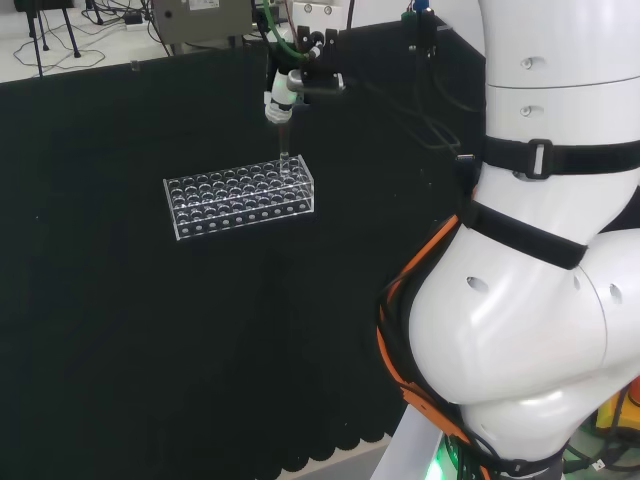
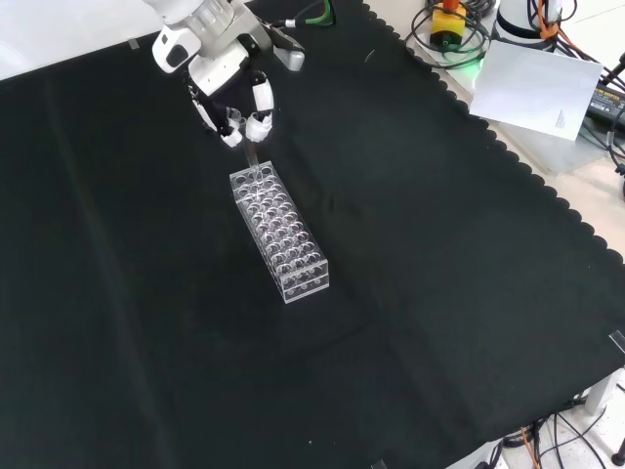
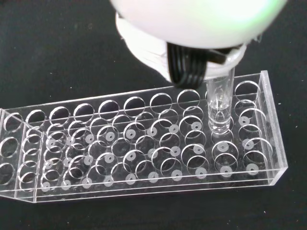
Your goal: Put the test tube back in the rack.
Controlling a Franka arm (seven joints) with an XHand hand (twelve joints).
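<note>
A clear plastic rack point(image 1: 240, 198) point(image 2: 280, 233) point(image 3: 144, 143) with many round holes lies on the black cloth. The hand point(image 1: 283, 95) point(image 2: 234, 103) point(image 3: 192, 28) hovers over the rack's end, right end in the head view, far end in the front view. Its fingers pinch a clear test tube point(image 1: 284, 150) point(image 2: 252, 156) point(image 3: 219, 105) that hangs upright. The wrist view has the tube's rounded bottom dipping into a hole near the rack's end wall.
Black cloth point(image 1: 150, 330) covers the bench all round the rack. In the front view, a white sheet point(image 2: 535, 83) and cables lie beyond the cloth's scalloped edge at the upper right. The arm's white links point(image 1: 540, 250) fill the head view's right.
</note>
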